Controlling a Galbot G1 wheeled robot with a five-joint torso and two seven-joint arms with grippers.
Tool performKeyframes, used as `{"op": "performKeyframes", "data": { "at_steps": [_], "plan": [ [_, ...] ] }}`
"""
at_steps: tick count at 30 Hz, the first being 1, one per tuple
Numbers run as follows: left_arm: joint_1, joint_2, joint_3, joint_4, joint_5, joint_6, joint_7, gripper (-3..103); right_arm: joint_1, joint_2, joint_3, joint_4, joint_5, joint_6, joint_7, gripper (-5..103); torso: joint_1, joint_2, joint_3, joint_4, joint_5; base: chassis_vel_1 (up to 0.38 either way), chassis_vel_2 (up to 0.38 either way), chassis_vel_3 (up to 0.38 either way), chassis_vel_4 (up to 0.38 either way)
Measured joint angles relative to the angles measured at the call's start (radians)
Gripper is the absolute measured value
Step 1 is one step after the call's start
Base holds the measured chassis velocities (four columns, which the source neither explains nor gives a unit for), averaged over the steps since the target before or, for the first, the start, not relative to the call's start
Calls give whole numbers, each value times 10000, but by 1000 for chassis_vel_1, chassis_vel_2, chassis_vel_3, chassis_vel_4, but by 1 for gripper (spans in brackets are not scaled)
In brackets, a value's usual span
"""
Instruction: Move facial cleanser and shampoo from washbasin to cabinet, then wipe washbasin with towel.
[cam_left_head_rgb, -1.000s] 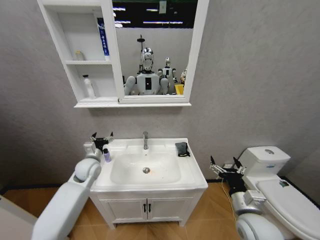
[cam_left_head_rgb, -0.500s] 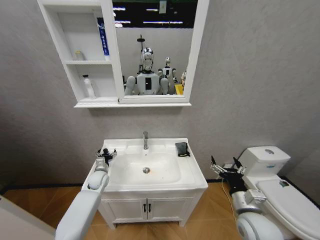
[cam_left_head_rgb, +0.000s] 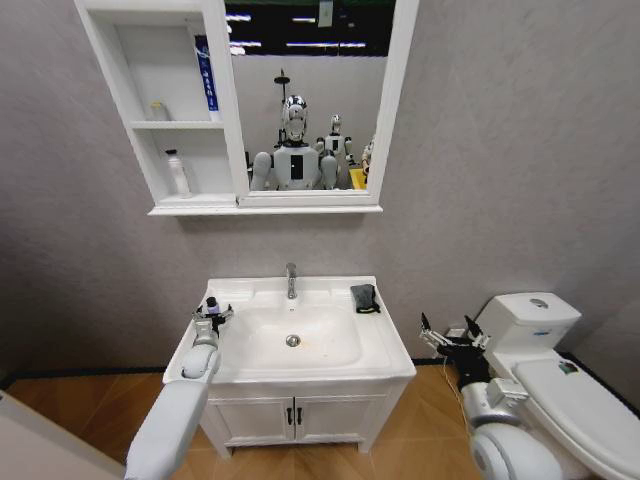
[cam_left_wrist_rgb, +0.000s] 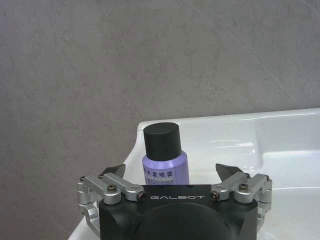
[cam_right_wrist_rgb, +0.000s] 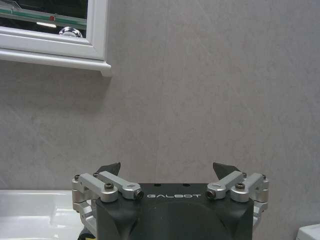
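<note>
A small purple shampoo bottle (cam_left_wrist_rgb: 165, 162) with a black cap stands on the left rim of the white washbasin (cam_left_head_rgb: 300, 372). In the head view the bottle (cam_left_head_rgb: 211, 304) is at the basin's left edge. My left gripper (cam_left_wrist_rgb: 171, 171) is open, with one finger on each side of the bottle and a gap to both. The dark towel (cam_left_head_rgb: 365, 297) lies folded on the basin's back right corner. A blue-and-white tube (cam_left_head_rgb: 205, 80) stands on the top shelf of the cabinet (cam_left_head_rgb: 140, 125). My right gripper (cam_left_head_rgb: 452, 336) hangs open and idle between basin and toilet.
A chrome tap (cam_left_head_rgb: 291, 280) rises at the basin's back. A white bottle (cam_left_head_rgb: 178, 172) stands on the cabinet's lower shelf. The mirror (cam_left_head_rgb: 300, 100) adjoins the shelves. A white toilet (cam_left_head_rgb: 560, 370) is at the right. The vanity doors (cam_left_head_rgb: 292, 415) are below the basin.
My left arm has swung in from the basin's back left corner, and its open gripper now sits around the purple bottle. The right arm has stayed put.
</note>
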Motion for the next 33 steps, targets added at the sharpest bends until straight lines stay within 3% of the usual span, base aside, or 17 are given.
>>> {"op": "performKeyframes", "data": {
  "at_steps": [4,7,14,18,21,25,26,28,29,31,32,33],
  "plan": [
    [-61,37,-4,73,-23,17,178,86,52,15,-46,-24,-31,-24,4,100,0,0,0,0,1,0,0,0,0],
    [-63,40,-2,73,-52,34,204,81,71,27,-69,-35,-46,-33,7,100,0,0,0,0,1,0,0,0,0],
    [-28,112,-7,46,-200,142,366,48,119,51,-90,-51,-70,-67,18,100,-1,0,0,1,1,0,0,0,0],
    [19,172,-42,-257,-290,308,267,43,122,50,-90,-67,-119,-71,25,100,0,0,0,0,-1,0,0,0,0],
    [174,390,-82,-1141,-506,699,-138,43,137,49,-101,-68,-148,-91,29,100,0,0,0,0,-1,0,0,0,0],
    [458,1238,-18,-3508,-1538,1936,-1185,43,174,43,-140,-80,-173,-140,33,100,-1,0,0,2,0,0,0,0,0],
    [458,1238,-18,-3508,-1538,1936,-1185,43,174,43,-140,-80,-173,-140,33,100,-1,0,0,2,0,0,0,0,0],
    [418,1936,58,-5262,-2741,3155,-2117,43,186,72,-204,-122,-220,-144,28,100,-1,0,-1,1,1,0,0,0,0],
    [418,1936,58,-5262,-2741,3155,-2117,43,186,72,-204,-122,-220,-144,28,100,-1,0,-1,1,1,0,0,0,0],
    [1,2933,89,-6722,-4478,4340,-3149,43,202,125,-275,-165,-281,-132,12,100,-1,0,-1,0,1,0,0,0,0],
    [1,2933,89,-6722,-4478,4340,-3149,43,202,125,-275,-165,-281,-132,12,100,-1,0,-1,0,1,0,0,0,0],
    [-269,3345,105,-7107,-5226,4666,-3606,43,205,140,-294,-176,-289,-123,-2,100,-2,0,0,2,1,0,0,0,0]
  ]
}}
